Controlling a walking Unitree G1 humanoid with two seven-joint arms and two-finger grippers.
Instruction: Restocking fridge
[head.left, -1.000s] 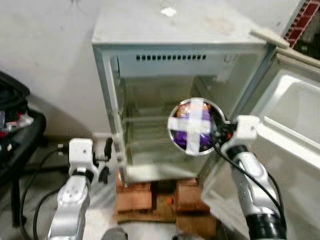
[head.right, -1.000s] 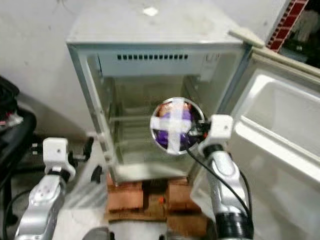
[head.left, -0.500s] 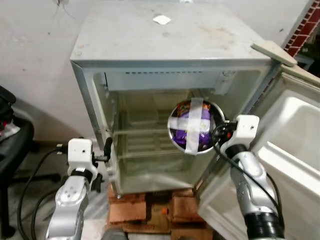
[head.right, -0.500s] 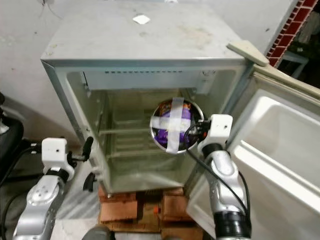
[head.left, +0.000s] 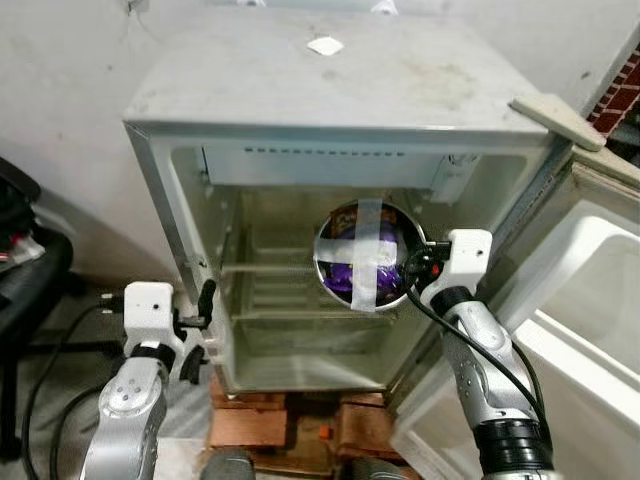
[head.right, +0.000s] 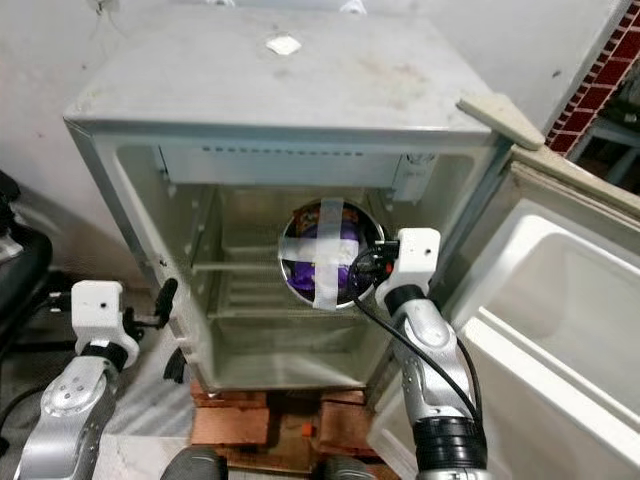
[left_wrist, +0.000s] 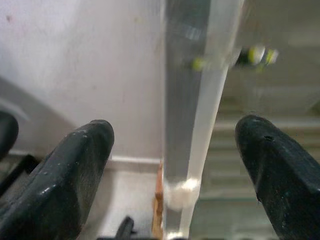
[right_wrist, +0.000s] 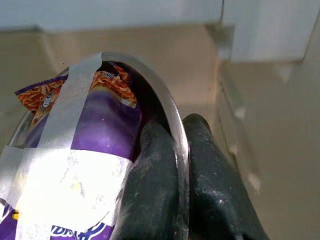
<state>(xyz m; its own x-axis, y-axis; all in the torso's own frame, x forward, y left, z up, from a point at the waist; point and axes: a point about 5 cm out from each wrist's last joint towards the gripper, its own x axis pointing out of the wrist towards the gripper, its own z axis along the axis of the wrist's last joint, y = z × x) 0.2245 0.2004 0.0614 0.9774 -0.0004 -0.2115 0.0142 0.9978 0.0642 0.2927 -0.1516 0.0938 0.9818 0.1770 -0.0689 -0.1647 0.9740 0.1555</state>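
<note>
A small white fridge (head.left: 330, 90) stands open, its door (head.left: 600, 290) swung out to the right. My right gripper (head.left: 415, 268) is shut on the rim of a steel bowl (head.left: 362, 256), tilted on its side in front of the upper shelf. The bowl holds a purple snack packet (right_wrist: 100, 125) under a cross of white tape. In the right wrist view the fingers (right_wrist: 155, 190) pinch the bowl's rim. My left gripper (head.left: 200, 320) is open at the fridge's left front edge (left_wrist: 195, 150), one finger on each side of it.
The fridge rests on red bricks (head.left: 270, 430). A wooden board (head.left: 555, 120) lies on top of the door. A black chair (head.left: 30, 270) with cables stands at the left. Wire shelves (head.left: 270, 268) cross the inside of the fridge.
The whole picture has shifted as the camera moved. My right gripper has carried the bowl a little left and further into the fridge opening. The left gripper stays by the fridge's left edge.
</note>
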